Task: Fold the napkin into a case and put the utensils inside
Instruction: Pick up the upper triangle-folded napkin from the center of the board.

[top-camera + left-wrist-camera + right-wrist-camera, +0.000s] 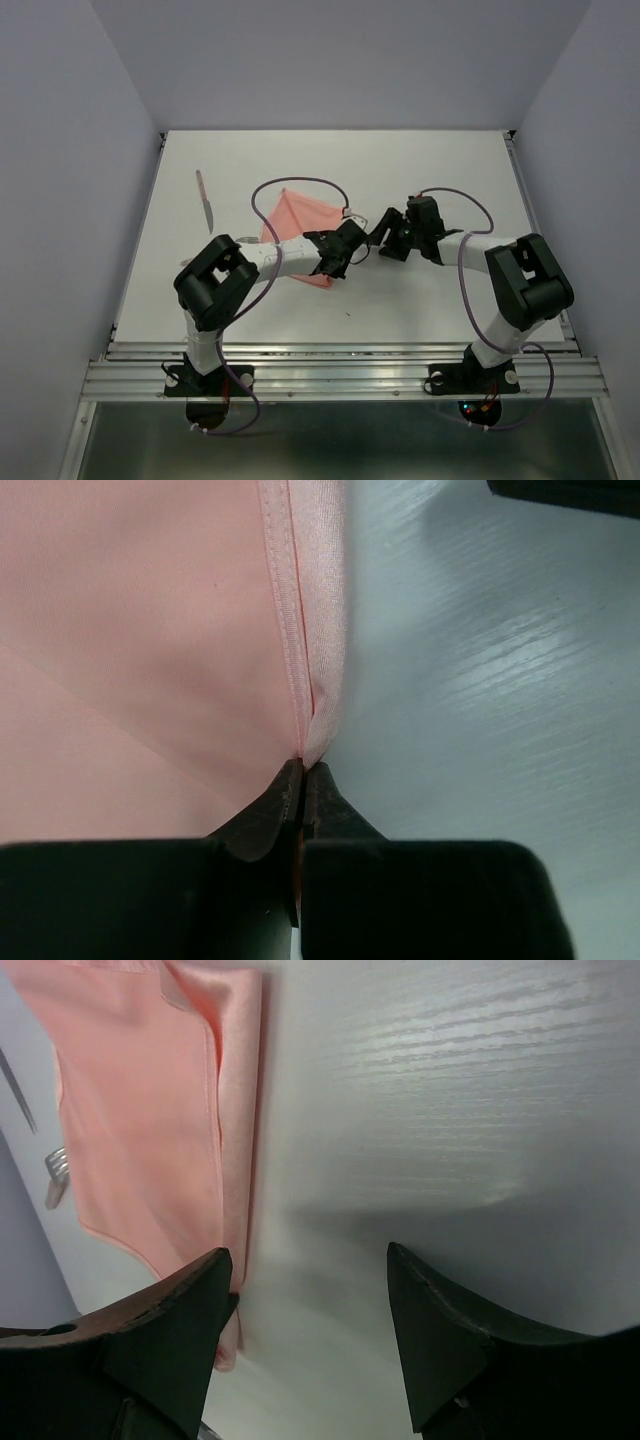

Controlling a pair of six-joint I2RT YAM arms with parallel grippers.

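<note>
1. The thin salmon-pink cloth napkin (298, 222) lies on the white desk (430, 160), a little to the 9 o'clock side of the desk's middle. It sits cornerwise, with one corner pointing to 12 o'clock.
2. The left claw (303, 775) is at the napkin's 4 o'clock edge. Its two black fingers are pressed together on the stitched hem, and the cloth puckers where it enters the tips. The grip is on the napkin and on nothing else.
3. Seen from the left wrist, the hem runs straight away from the fingertips. There is pink cloth on one side of it and bare desk on the other.
4. The right claw (305, 1260) stands at about 3 o'clock from the napkin, close to the left claw. Its fingers are spread wide with only bare desk between them, so it holds nothing.
5. A slender utensil with a pale pink shaft and silvery end (204, 197) lies on the desk at 10 o'clock from the napkin, apart from it.
6. The right wrist view shows the silvery tines of a small fork (57, 1165) just beyond the napkin's far edge. I cannot tell whether they touch the cloth.
</note>
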